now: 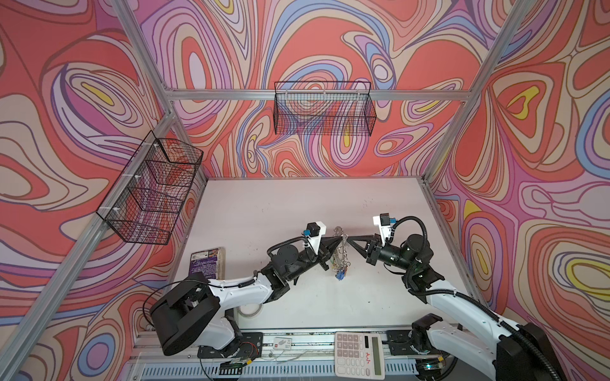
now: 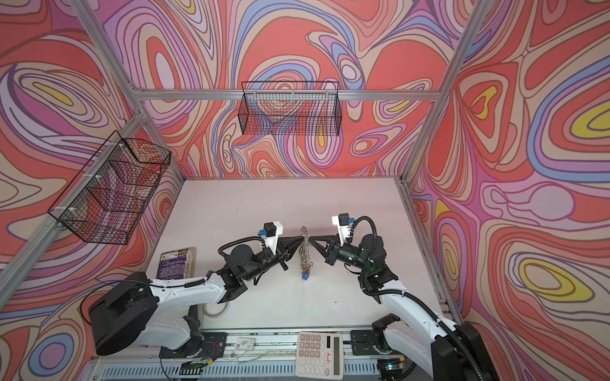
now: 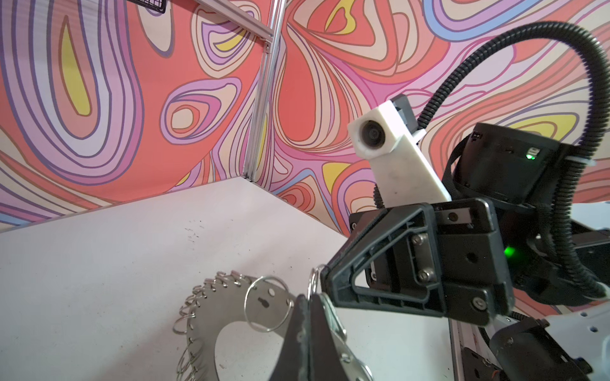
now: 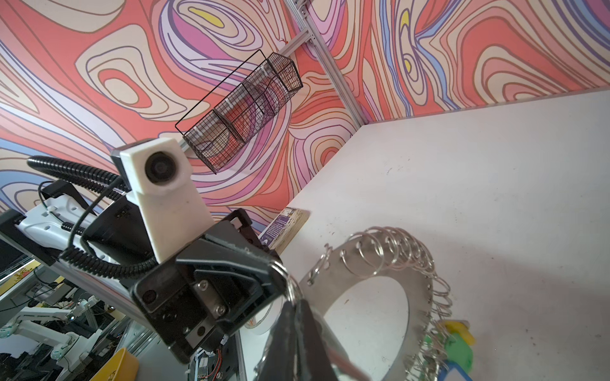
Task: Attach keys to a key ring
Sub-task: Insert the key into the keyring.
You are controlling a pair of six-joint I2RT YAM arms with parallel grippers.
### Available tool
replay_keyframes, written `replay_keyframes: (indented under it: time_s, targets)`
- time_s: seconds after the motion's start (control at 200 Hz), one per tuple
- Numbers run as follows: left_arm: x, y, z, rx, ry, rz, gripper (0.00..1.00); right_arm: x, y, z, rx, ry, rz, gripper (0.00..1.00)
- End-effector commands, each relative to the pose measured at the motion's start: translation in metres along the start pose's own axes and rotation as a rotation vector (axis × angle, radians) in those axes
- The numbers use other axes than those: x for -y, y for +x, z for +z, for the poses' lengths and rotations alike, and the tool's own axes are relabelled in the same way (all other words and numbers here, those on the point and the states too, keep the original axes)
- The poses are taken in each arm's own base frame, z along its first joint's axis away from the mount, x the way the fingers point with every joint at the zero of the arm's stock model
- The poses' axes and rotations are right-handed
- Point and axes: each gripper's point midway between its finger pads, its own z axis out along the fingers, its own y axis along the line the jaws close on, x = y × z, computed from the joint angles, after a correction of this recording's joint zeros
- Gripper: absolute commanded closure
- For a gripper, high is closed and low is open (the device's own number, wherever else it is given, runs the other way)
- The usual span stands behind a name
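Observation:
The key ring (image 1: 344,250) (image 2: 305,250) hangs upright, edge-on, above the middle of the table between both arms. It is a flat silver ring (image 3: 227,306) (image 4: 419,290) with a wide hole and small split rings along its rim. Keys (image 1: 340,273) (image 2: 305,275) with green, yellow and blue tags (image 4: 458,346) dangle from its lower rim. My left gripper (image 1: 340,240) (image 3: 310,297) is shut on the ring's rim from the left. My right gripper (image 1: 348,238) (image 4: 294,301) is shut on the same stretch of rim from the right, at a small split ring (image 3: 313,283). The two tips nearly touch.
A purple book (image 1: 207,260) lies at the table's left edge. A tape roll (image 1: 249,310) sits half hidden under the left arm. A calculator (image 1: 359,354) rests on the front rail. Wire baskets hang on the left wall (image 1: 152,191) and the back wall (image 1: 325,109).

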Motion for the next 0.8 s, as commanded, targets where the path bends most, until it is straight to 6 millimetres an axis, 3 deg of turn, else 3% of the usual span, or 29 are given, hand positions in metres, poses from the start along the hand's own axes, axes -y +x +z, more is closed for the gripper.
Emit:
replay_keyframes:
  time_s: [0.0, 0.356, 0.741, 0.796]
  targets:
    - [0.014, -0.038, -0.005, 0.137, 0.045, 0.014, 1.00, 0.001, 0.000, -0.003, 0.018, 0.007, -0.003, 1.00]
    - [0.037, -0.064, -0.009, 0.195, 0.120, 0.041, 1.00, 0.016, 0.019, 0.006, -0.054, 0.008, 0.050, 1.00]
    - [0.037, -0.052, -0.005, 0.191, 0.129, 0.043, 1.00, 0.011, 0.018, 0.014, -0.106, -0.042, 0.053, 1.00]
    - [0.035, -0.049, -0.005, 0.189, 0.120, 0.042, 1.00, 0.010, 0.018, 0.015, -0.112, -0.044, 0.050, 0.96]
